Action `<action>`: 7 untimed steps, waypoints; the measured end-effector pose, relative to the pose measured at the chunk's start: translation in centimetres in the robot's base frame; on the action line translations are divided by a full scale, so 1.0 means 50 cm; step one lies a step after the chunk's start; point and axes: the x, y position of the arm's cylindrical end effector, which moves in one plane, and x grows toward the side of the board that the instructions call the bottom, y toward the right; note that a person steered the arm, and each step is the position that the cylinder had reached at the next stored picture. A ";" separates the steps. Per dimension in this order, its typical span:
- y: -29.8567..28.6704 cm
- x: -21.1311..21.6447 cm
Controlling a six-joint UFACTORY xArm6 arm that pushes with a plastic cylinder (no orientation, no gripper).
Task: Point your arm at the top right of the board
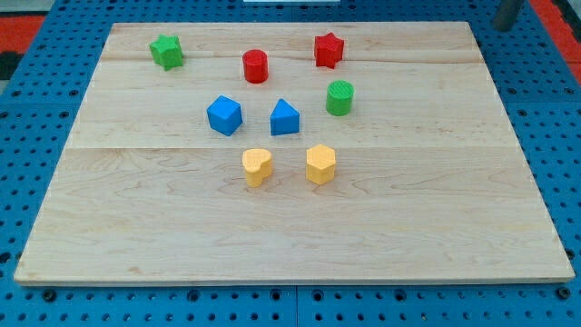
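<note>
1 rod at view's top right; tip visible, end effector state unclear, touching no blocks.

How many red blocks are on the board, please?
2. The red cylinder stands near the view's top, left of centre. The red star is to its right, above the green cylinder. No block hides another.
</note>
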 end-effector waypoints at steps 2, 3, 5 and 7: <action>0.000 -0.001; 0.001 -0.002; 0.016 -0.020; 0.024 -0.015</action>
